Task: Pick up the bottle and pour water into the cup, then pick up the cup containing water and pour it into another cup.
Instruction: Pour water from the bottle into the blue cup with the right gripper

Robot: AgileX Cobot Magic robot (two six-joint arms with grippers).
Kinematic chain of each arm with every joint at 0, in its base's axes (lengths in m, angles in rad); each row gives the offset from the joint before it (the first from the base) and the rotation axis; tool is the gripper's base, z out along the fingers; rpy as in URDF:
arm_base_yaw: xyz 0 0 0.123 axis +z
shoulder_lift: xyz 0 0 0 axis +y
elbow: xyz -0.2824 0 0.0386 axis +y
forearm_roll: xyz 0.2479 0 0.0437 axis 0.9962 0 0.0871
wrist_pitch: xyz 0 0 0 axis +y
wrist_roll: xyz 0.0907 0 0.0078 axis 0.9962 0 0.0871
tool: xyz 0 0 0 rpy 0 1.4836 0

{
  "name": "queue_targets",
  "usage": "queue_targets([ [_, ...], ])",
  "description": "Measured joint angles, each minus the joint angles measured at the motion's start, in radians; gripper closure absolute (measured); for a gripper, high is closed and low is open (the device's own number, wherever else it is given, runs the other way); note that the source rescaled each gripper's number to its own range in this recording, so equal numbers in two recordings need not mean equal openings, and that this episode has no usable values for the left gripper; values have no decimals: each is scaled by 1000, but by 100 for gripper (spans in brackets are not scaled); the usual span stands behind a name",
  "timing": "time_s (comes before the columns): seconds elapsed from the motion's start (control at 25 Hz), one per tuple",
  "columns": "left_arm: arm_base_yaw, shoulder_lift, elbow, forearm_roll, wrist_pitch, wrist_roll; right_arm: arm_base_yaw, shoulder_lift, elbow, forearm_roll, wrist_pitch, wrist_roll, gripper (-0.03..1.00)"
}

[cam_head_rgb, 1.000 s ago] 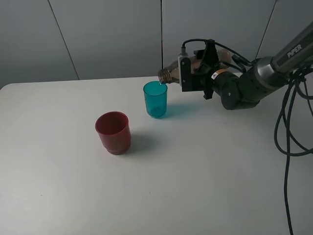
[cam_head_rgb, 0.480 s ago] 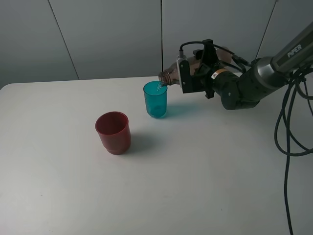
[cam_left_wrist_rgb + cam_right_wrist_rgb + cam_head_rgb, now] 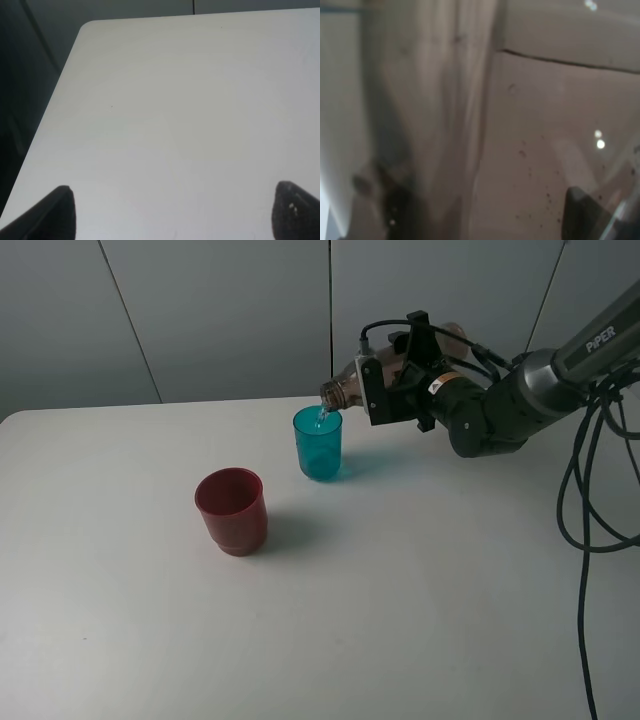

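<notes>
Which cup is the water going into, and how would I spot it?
Look at the white table, toward its back edge, just under the mouth of the tilted bottle. The teal cup there is see-through and slim; its only neighbour, nearer the front, is a wider, opaque red cup.

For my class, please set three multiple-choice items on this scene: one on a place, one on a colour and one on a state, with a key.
1. Where is the mouth of the bottle?
A. above the teal cup
B. pointing straight up
C. lying on the floor

2. What colour is the second cup?
A. yellow
B. dark red
C. white

3. What state is the right claw in?
A. open and empty
B. shut on the bottle
C. shut on a spoon

Key:
1 A: the tilted neck hangs over the teal cup's rim.
2 B: the second cup, nearer the camera, is dark red.
3 B: the right claw grips the bottle's body in mid-air.
</notes>
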Motion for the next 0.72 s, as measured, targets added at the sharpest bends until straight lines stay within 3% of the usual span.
queue_targets([
  [0.52, 0, 0, 0, 0, 0, 0, 0, 0, 0, -13, -8, -93, 96],
  [0.72, 0, 0, 0, 0, 0, 0, 0, 0, 0, -13, -54, -115, 96],
])
